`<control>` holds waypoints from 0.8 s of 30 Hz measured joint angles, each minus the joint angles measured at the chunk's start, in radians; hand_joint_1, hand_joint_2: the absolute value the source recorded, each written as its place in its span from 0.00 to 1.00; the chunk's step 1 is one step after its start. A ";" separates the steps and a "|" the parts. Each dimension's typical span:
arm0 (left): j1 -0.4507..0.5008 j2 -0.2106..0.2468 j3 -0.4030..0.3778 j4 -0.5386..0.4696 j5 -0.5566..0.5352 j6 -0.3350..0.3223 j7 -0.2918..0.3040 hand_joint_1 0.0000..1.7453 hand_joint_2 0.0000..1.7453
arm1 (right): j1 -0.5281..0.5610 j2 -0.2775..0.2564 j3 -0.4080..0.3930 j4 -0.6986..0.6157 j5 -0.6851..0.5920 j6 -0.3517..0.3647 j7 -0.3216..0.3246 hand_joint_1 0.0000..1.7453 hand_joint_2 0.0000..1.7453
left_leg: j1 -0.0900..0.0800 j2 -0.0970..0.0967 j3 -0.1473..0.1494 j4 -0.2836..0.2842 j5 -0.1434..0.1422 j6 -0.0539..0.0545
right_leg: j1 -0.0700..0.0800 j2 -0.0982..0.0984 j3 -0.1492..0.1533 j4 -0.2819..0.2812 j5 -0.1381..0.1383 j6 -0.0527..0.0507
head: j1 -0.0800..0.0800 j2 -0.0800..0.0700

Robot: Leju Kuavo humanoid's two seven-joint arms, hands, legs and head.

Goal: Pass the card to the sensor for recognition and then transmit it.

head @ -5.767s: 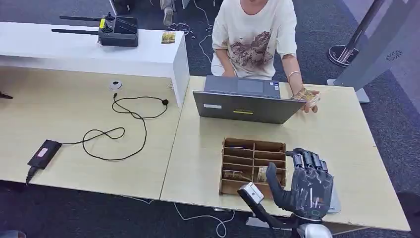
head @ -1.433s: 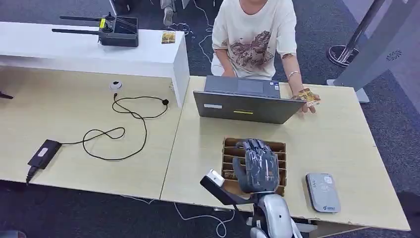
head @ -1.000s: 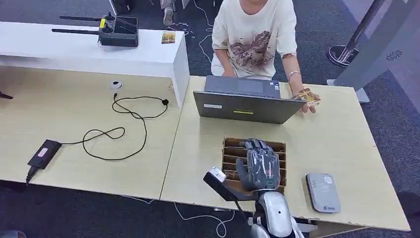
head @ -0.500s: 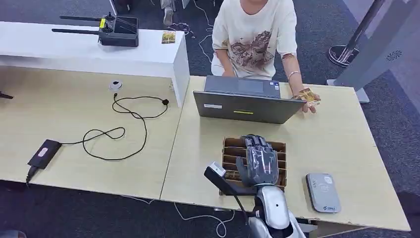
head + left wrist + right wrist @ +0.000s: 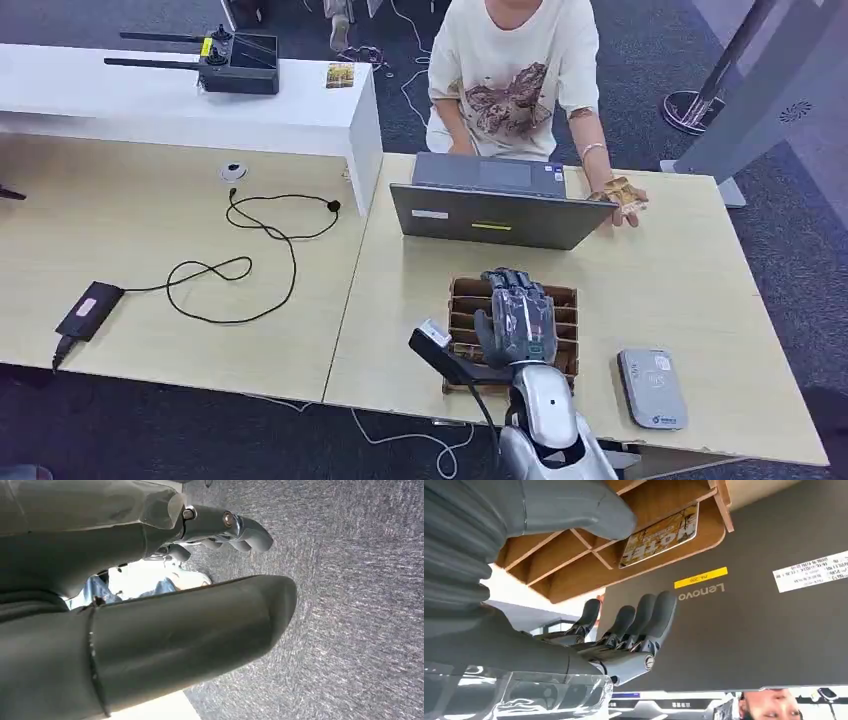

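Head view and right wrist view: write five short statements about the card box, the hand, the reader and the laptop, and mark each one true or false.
1. The right hand is above the wooden divider box, its fingers spread and empty. True.
2. The grey card reader lies to the robot's left of the box. False: it lies to the right, near the table's front edge.
3. A yellow card printed with "MOTEL" lies in one compartment of the box. True.
4. The laptop lies shut flat on the table. False: it stands open, its lid's back toward the robot.
5. The person's hand rests empty. False: it holds cards beside the laptop.
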 joint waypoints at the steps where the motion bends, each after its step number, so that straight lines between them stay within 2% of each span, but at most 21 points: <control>1: 0.000 0.000 0.000 0.000 0.000 0.000 0.000 0.00 0.00 | 0.000 0.000 0.000 0.001 0.000 0.000 -0.001 0.41 1.00 | 0.000 0.000 0.000 0.000 0.000 0.000 | 0.000 0.000 0.000 0.000 0.000 0.000 | 0.000 0.000; 3: 0.000 0.000 0.000 0.000 0.000 0.000 0.000 0.00 0.00 | -0.001 0.000 0.000 0.004 0.000 0.000 -0.003 0.47 1.00 | 0.000 0.000 0.000 0.000 0.000 0.000 | 0.000 0.000 0.000 0.000 0.000 0.000 | 0.000 0.000; 19: 0.000 0.000 0.000 0.000 0.000 0.000 0.000 0.00 0.00 | -0.017 0.006 0.000 0.036 0.008 -0.001 -0.003 0.43 1.00 | 0.000 0.000 0.000 0.000 0.000 0.000 | 0.000 0.000 0.000 0.000 0.000 0.000 | 0.000 0.000; 24: 0.000 0.000 0.000 0.000 0.000 0.000 0.000 0.00 0.00 | -0.023 0.006 0.000 0.045 0.011 -0.001 0.002 0.45 1.00 | 0.000 0.000 0.000 0.000 0.000 0.000 | 0.000 0.000 0.000 0.000 0.000 0.000 | 0.000 0.000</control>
